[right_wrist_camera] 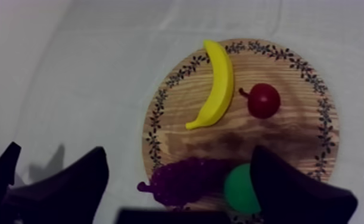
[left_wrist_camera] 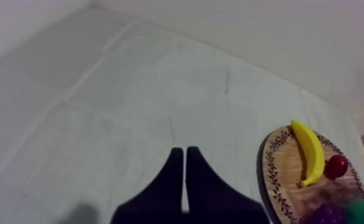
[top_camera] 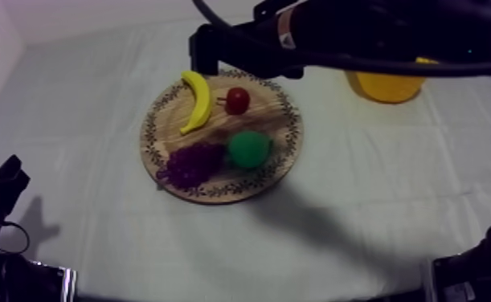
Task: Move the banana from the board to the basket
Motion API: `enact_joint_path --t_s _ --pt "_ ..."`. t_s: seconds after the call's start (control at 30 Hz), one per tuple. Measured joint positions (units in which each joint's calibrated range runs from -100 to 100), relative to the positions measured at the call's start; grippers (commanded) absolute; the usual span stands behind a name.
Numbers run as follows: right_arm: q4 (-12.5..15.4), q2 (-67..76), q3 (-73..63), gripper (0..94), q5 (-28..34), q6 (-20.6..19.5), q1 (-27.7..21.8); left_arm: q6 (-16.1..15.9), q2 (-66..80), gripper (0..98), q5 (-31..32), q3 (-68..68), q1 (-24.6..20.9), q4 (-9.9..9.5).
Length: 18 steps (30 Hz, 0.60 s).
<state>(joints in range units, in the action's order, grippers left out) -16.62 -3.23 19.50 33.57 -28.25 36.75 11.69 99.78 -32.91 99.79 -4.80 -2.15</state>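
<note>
The yellow banana (top_camera: 198,100) lies curved on the far left part of the round wooden board (top_camera: 222,189). My right gripper (top_camera: 206,56) hangs above the board's far edge, its arm coming in from the upper right. In the right wrist view its fingers stand wide apart with nothing between them, my right gripper (right_wrist_camera: 178,179) over the grapes (right_wrist_camera: 187,179) and pear (right_wrist_camera: 240,189), the banana (right_wrist_camera: 215,84) beyond. My left gripper (top_camera: 3,181) rests low at the left, and its fingers (left_wrist_camera: 175,179) lie together as a wedge. The yellow basket (top_camera: 386,84) sits at the far right, partly behind the right arm.
A small red fruit (top_camera: 237,99) sits right of the banana; purple grapes (top_camera: 190,165) and a green pear (top_camera: 249,148) lie on the board's near half. Bare cloth lies left of and in front of the board.
</note>
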Motion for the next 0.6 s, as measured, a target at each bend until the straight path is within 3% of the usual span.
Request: enact_joint_path --t_s 0.27,0.6 --pt "-2.72 -4.45 -1.56 68.4 -0.59 -1.99 0.41 0.0 0.0 0.1 0.0 0.0 0.0 0.0" --pt "-3.87 -16.21 -10.63 68.0 0.5 -2.18 -0.33 0.0 0.0 0.1 0.0 0.0 0.0 0.0"
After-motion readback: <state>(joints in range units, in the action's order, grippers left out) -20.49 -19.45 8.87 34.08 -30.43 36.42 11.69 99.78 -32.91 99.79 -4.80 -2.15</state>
